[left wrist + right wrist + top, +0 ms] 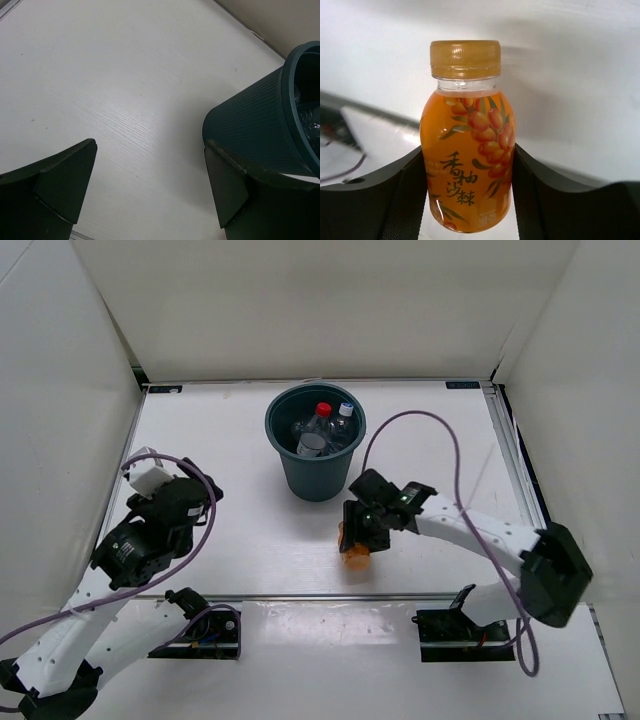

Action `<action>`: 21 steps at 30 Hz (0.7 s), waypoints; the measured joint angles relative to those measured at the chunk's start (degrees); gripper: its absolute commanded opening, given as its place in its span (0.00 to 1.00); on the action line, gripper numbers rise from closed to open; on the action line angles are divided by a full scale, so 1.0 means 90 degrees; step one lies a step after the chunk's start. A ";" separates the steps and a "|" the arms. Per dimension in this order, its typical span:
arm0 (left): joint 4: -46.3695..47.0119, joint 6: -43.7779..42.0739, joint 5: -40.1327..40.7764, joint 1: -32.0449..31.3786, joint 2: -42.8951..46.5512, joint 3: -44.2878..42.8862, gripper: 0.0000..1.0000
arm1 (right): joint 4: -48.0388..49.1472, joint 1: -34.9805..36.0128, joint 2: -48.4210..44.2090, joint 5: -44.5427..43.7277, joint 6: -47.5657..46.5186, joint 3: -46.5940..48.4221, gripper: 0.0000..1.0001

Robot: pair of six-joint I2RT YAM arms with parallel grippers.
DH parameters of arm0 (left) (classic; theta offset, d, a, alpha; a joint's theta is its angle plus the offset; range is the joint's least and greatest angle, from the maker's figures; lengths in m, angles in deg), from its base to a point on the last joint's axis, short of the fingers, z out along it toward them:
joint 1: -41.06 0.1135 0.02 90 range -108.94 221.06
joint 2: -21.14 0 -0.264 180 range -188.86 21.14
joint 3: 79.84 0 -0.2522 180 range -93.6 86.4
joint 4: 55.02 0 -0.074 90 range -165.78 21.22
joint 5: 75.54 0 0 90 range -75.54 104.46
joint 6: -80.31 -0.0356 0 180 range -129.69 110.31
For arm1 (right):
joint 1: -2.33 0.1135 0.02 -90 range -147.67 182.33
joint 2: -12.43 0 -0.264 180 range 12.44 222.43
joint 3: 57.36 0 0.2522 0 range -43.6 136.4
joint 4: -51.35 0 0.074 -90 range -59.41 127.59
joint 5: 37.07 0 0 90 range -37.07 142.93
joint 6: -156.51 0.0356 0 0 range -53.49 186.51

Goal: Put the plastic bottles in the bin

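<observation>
The dark teal bin [316, 475] stands at the table's far middle and holds several clear bottles, one with a red cap [323, 409]. Its ribbed wall [255, 130] fills the right of the left wrist view. My right gripper [358, 535] is shut on the short orange bottle [355, 552], just in front of and right of the bin. In the right wrist view the orange bottle [467, 145] sits between both fingers [395, 200], its cap pointing away. My left gripper [190, 502] is open and empty, left of the bin.
White walls enclose the table on three sides. A metal rail [515, 450] runs along the table's right edge. Purple cables [440, 435] loop above both arms. The arm bases [200, 630] sit at the near edge.
</observation>
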State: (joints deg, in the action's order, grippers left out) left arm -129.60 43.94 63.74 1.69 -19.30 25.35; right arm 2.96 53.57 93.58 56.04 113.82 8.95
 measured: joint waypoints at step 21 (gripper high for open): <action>0.0189 0.0374 -0.0085 0.0000 -0.0301 0.0542 1.00 | -0.2249 -0.0187 0.3444 -0.1902 -0.2569 0.9430 0.61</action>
State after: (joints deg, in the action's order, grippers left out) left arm -127.89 47.30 62.97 1.69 -22.01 30.22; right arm -17.28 51.89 124.57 38.93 90.69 93.82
